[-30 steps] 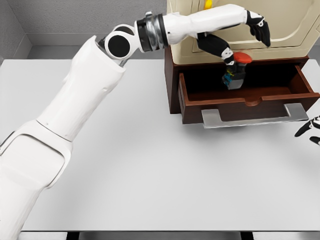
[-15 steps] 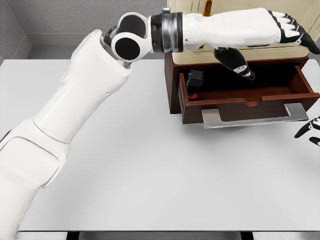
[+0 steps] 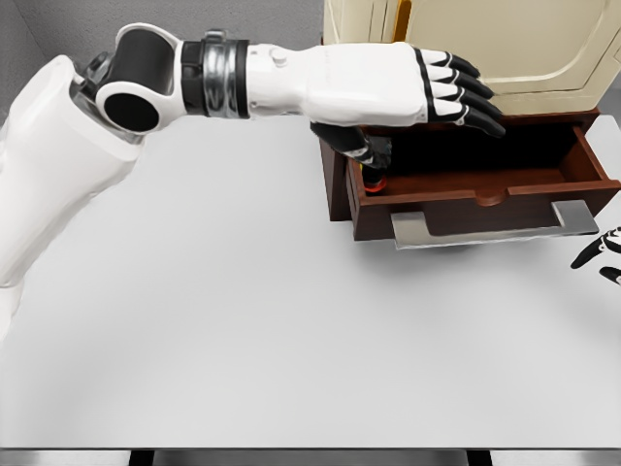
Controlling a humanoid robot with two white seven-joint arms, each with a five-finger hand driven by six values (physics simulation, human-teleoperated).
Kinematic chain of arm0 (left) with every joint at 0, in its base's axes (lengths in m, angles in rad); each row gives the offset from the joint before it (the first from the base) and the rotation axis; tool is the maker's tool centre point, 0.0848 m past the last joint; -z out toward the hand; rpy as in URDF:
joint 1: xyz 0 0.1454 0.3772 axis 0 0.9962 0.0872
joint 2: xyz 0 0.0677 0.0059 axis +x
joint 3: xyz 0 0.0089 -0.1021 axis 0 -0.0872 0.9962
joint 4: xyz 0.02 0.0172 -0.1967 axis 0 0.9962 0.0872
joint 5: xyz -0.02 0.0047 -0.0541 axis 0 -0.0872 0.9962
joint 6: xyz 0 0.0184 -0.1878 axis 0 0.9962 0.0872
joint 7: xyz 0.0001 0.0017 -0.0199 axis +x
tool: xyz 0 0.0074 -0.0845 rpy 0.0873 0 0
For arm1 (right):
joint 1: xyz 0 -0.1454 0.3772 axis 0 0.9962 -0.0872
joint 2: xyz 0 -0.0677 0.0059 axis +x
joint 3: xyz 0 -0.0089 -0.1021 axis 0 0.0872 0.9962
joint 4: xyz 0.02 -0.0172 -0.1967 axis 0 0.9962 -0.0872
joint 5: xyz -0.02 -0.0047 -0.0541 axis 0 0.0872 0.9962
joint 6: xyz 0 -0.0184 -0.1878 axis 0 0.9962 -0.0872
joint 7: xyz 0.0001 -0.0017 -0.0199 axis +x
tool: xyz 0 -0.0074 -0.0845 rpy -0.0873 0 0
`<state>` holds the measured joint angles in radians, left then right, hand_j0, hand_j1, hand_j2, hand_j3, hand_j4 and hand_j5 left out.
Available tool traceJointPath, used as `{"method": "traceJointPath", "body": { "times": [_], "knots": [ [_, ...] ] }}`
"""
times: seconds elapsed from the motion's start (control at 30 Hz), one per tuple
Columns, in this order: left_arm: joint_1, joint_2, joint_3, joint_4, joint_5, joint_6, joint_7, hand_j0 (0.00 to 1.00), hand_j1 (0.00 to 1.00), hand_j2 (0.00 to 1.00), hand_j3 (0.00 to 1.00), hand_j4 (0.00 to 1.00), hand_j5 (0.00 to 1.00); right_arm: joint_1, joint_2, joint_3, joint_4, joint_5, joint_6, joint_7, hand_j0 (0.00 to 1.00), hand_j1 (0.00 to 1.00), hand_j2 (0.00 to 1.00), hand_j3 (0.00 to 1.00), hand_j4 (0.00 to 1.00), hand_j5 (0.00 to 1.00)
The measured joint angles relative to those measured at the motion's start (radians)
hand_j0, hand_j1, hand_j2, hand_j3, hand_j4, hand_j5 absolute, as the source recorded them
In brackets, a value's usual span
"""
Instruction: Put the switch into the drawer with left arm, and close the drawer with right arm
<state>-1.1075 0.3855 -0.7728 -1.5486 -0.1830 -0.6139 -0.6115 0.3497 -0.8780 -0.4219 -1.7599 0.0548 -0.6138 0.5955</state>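
The brown wooden drawer (image 3: 485, 199) stands pulled out from the cabinet, its silver handle (image 3: 495, 225) facing me. The switch (image 3: 376, 173) lies inside at the drawer's left end, dark with a bit of red showing, partly hidden behind the thumb. My left hand (image 3: 446, 92) hovers flat above the drawer's left half, fingers stretched out and holding nothing. Only the fingertips of my right hand (image 3: 604, 257) show at the right edge, spread, just right of the handle.
The cream cabinet body (image 3: 543, 49) rises behind the drawer on a brown base (image 3: 333, 165). The white table (image 3: 243, 311) stretches in front and to the left. My left arm spans the upper left of the view.
The switch left my left hand and now lies at the drawer's left end. The left hand opened flat and drew back leftward. The right hand stayed put.
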Motion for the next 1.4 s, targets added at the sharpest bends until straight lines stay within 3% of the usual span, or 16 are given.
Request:
{"method": "traceJointPath", "body": {
  "times": [0.07,0.27,0.37,0.47,0.63,0.9,1.13,1.4],
  "knots": [
    [-0.011,0.099,-0.020,-0.043,0.082,0.000,0.000,1.00,1.00,1.00,1.00,1.00,1.00,0.000,0.000,0.000,0.000,0.000,0.000,0.000,0.54,0.54,0.54,0.54,0.54,0.54],
    [-0.022,0.320,-0.168,-0.184,0.507,0.000,0.000,1.00,1.00,1.00,1.00,1.00,1.00,-0.005,0.000,0.010,0.000,0.000,0.000,0.000,0.54,0.54,0.54,0.54,0.54,0.54],
    [-0.025,0.366,-0.259,-0.203,0.737,0.062,0.000,1.00,1.00,1.00,1.00,1.00,1.00,-0.005,0.000,0.013,0.000,0.000,0.000,0.000,0.54,0.54,0.54,0.54,0.54,0.54],
    [-0.057,0.378,-0.319,-0.210,0.855,0.135,0.000,1.00,1.00,1.00,1.00,1.00,1.00,-0.005,0.000,0.015,0.000,0.000,0.000,0.000,0.54,0.54,0.54,0.54,0.54,0.54],
    [-0.126,0.379,-0.369,-0.213,0.909,0.348,0.000,1.00,1.00,1.00,1.00,1.00,1.00,-0.006,0.000,0.024,-0.001,0.000,0.000,0.000,0.54,0.54,0.54,0.54,0.54,0.54],
    [-0.138,0.353,-0.379,-0.214,0.917,0.644,0.014,1.00,1.00,1.00,1.00,1.00,1.00,-0.006,0.000,0.026,-0.001,0.000,0.000,0.000,0.54,0.54,0.54,0.54,0.54,0.54],
    [-0.147,0.322,-0.376,-0.193,0.937,0.757,0.041,1.00,1.00,1.00,1.00,1.00,1.00,-0.006,0.000,0.028,-0.001,0.000,0.000,-0.001,0.53,0.53,0.53,0.53,0.53,0.53],
    [-0.140,0.281,-0.373,-0.142,0.930,0.780,0.072,1.00,1.00,1.00,1.00,1.00,1.00,-0.006,0.000,0.030,-0.001,0.000,0.000,0.000,0.53,0.53,0.53,0.53,0.53,0.53]
  ]
}}
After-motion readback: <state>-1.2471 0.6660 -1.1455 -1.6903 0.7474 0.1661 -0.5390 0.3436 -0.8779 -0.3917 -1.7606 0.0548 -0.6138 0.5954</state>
